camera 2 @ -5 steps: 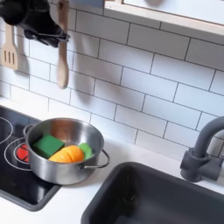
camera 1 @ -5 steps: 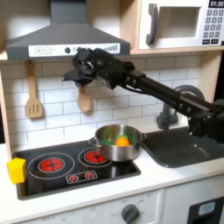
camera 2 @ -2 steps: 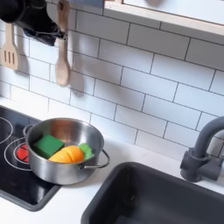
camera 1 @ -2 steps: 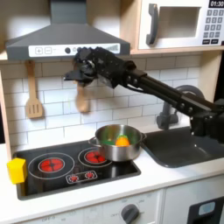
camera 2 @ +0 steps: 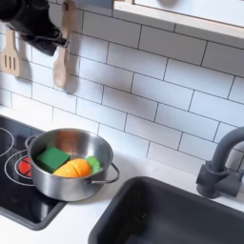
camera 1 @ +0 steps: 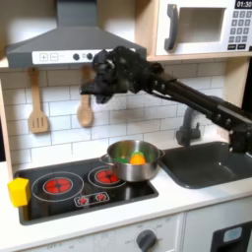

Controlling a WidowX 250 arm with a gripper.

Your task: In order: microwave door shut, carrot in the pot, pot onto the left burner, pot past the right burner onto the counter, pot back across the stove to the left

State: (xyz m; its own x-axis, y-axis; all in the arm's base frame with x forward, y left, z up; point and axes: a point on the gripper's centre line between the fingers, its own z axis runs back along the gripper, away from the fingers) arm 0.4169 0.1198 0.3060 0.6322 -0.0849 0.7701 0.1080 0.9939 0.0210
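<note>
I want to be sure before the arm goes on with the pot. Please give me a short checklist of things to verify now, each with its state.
1. Microwave door shut: ok, it sits flush in the first exterior view.
2. Carrot inside the pot: ok, it lies in the pot beside a green piece.
3. Pot on the stove: ok, it stands over the burner at the first exterior view's right, partly past the stove's edge.
4. Gripper away from the pot: ok, it is high up by the tiled wall.
5. Gripper open or shut: cannot tell, the fingers are too dark.
6. Yellow block away from the pot: ok, at the stove's far side.
</note>
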